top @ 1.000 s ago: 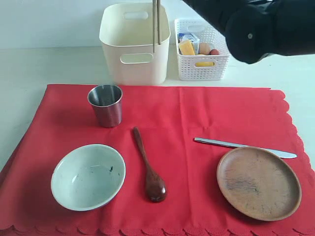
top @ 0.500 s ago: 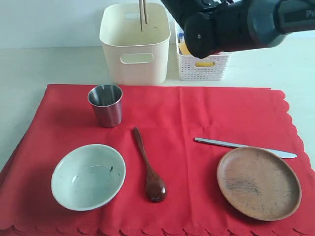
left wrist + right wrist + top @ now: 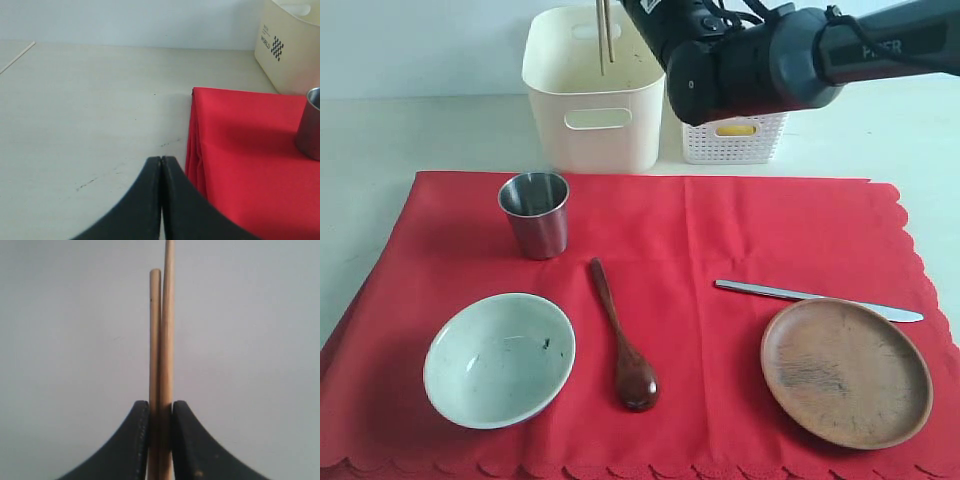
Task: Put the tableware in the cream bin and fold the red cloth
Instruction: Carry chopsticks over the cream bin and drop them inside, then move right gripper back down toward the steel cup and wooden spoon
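Swinging toward 9 o'clock since a second ago, the dark right arm [image 3: 750, 65] now covers most of the white lattice-sided plastic basket [image 3: 735, 145], and the pale wooden chopsticks [image 3: 605, 30] have shifted from the right rim of the tall cream plastic bin [image 3: 595, 140] to above its opening. The right gripper [image 3: 160, 407] pinches both sticks between its jaws; the sticks hang upright, their lower tips within the bin's mouth.

The bin stands on the table [image 3: 75, 100] at 12 o'clock of the large red scalloped fabric cloth [image 3: 720, 240], with the basket at its 3 o'clock. On the cloth, which lies spread flat, the small steel cup [image 3: 534, 213] stands upright at 10 o'clock. The pale green-white bowl [image 3: 498, 358] sits at 8 o'clock. The dark wooden spoon [image 3: 620, 340] lies near the middle toward 6 o'clock, and the round brown wooden plate [image 3: 845, 370] rests at 4 o'clock. The metal table knife [image 3: 815, 296] lies just beside the plate's 12 o'clock rim.

The left gripper [image 3: 161, 162] has its jaws pressed together on nothing, above bare table beside the cloth's edge.
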Robot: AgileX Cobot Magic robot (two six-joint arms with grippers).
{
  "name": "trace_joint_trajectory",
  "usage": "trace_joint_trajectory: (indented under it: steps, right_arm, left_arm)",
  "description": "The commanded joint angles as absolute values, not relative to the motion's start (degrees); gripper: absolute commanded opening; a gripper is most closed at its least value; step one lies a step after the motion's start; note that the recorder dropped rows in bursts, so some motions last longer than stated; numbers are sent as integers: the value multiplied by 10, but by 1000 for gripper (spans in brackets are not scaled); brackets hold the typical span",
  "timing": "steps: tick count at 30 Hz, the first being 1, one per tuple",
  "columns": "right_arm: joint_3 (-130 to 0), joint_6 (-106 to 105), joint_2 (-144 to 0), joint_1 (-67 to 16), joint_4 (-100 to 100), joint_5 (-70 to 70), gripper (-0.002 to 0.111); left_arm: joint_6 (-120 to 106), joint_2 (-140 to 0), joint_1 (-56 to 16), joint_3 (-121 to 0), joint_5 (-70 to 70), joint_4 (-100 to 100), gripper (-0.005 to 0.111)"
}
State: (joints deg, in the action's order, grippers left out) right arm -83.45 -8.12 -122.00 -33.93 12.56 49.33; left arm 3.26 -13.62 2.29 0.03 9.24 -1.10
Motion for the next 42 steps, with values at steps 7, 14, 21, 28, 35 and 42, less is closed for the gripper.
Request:
trace_joint_trajectory:
  steps: [7,14,21,28,35,42]
  right_arm:
    - [-840,-114,-1221,-338,187,497,0]
    - [-840,-133,-1221,-338,227,497,6]
    - [-840,-135,-1221,-338,223,494,32]
    - [-837,-136,-1218,-339,221,492,61]
    - [-782,-203,-1121,-339,270,380,60]
    - [-781,-383,-976,-339,365,39,31]
  left_arm:
    - [33,-141,22,0,89,-8,1]
    - [33,-141,22,0,89,-8,1]
    - [33,-141,22,0,89,-8,1]
    - [33,-141,22,0,89,-8,1]
    - [33,-141,22,0,89,-8,1]
    - [33,-141,22,0,89,-8,1]
